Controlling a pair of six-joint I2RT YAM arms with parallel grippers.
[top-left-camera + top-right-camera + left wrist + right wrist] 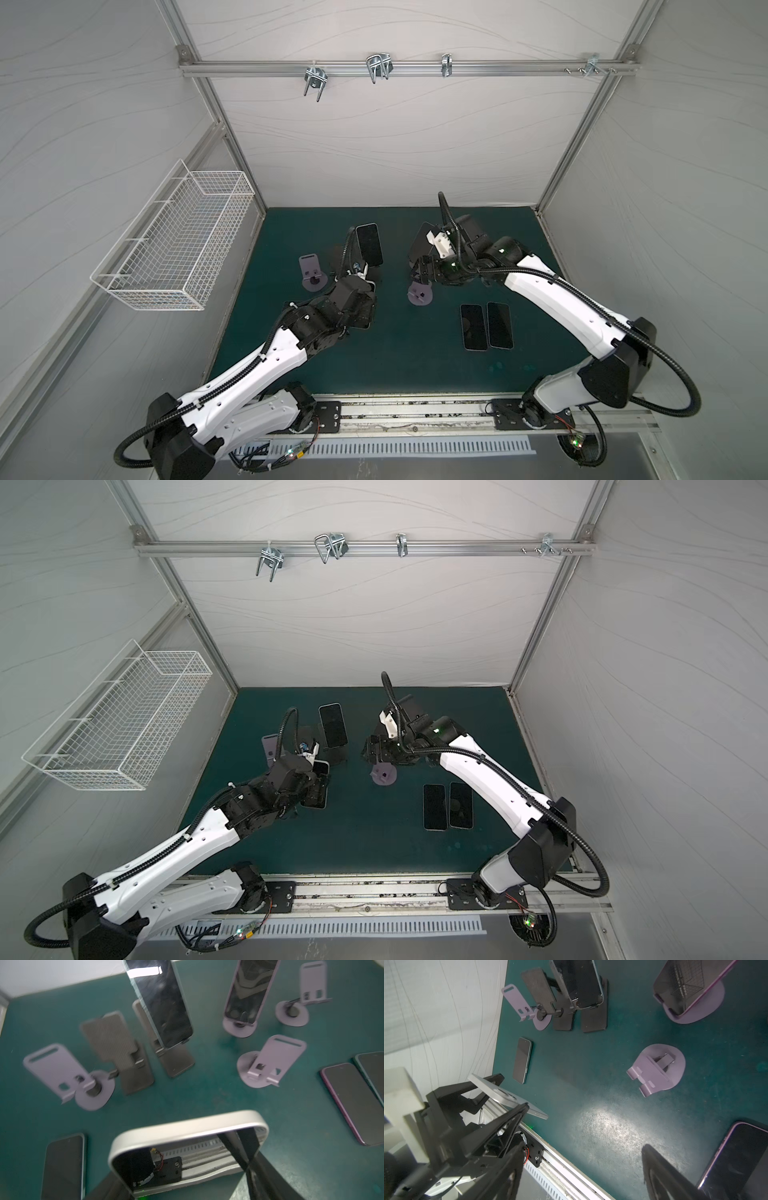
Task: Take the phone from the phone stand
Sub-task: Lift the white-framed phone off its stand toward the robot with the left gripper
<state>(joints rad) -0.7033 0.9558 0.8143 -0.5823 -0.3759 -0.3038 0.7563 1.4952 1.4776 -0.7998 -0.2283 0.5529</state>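
Phones rest on two stands on the green counter (374, 365): a dark phone (369, 245) leans on a black stand (178, 1064), and a purple-cased phone (691, 985) sits on a purple stand (708, 1007). The left gripper (508, 1095) pinches a silver phone (187, 1124) between its fingers. It holds the phone tilted, off the counter and clear of every stand, just in front of the black stand. The right gripper (583, 1147) hangs with its jaws spread and nothing between them. In both top views it is close beside the purple-cased phone; whether it touches it I cannot tell. Other stands carry nothing: a left stand (311, 274), a middle stand (419, 295) nearer the robot than the right gripper, and a woven stand (112, 1039). Two flat phones lie side by side on the right, an inner one (473, 326) and an outer one (498, 324). A lone phone (522, 1059) lies flat at the left.
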